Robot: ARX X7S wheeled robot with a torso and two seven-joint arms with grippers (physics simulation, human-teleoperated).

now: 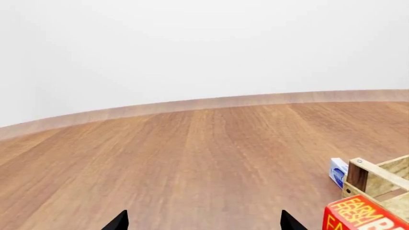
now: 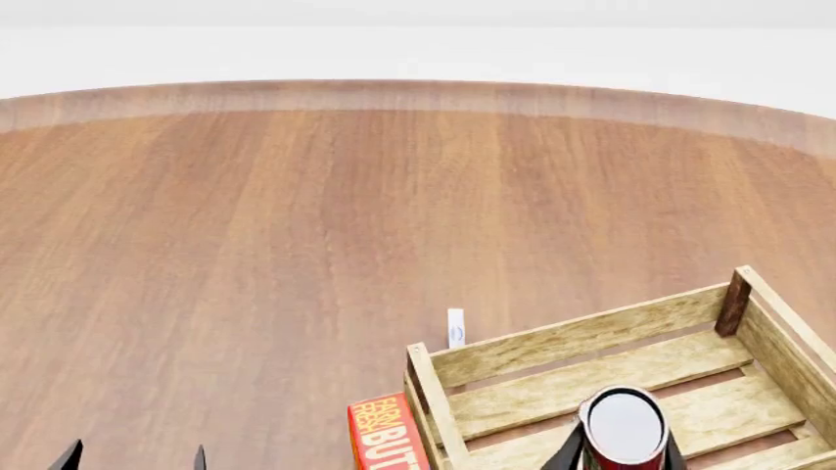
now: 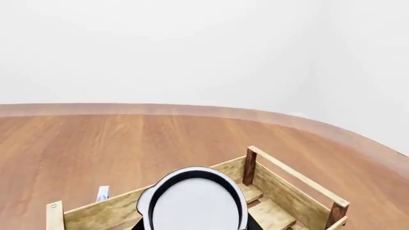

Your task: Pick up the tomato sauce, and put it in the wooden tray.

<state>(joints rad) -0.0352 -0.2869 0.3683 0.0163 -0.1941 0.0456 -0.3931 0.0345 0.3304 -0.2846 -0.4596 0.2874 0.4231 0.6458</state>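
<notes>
my right gripper (image 2: 625,458) holds the tomato sauce can (image 2: 625,428), jaws tight on both sides of it. the can is up in the air, right over the wooden tray (image 2: 575,338), w/ its silver top facing up. i think this is the put-down step: next i need to go lower, then let go so the can stands on the slats inside. my left gripper (image 2: 131,458) hangs over bare table (image 2: 261,215), jaws wide, holding nothing. i count 1 can, 1 tray, 1 red butter box (image 2: 388,433) touching the tray's left side, and 1 small blue & white thing (image 2: 455,328) just behind the tray, can't tell what.
</notes>
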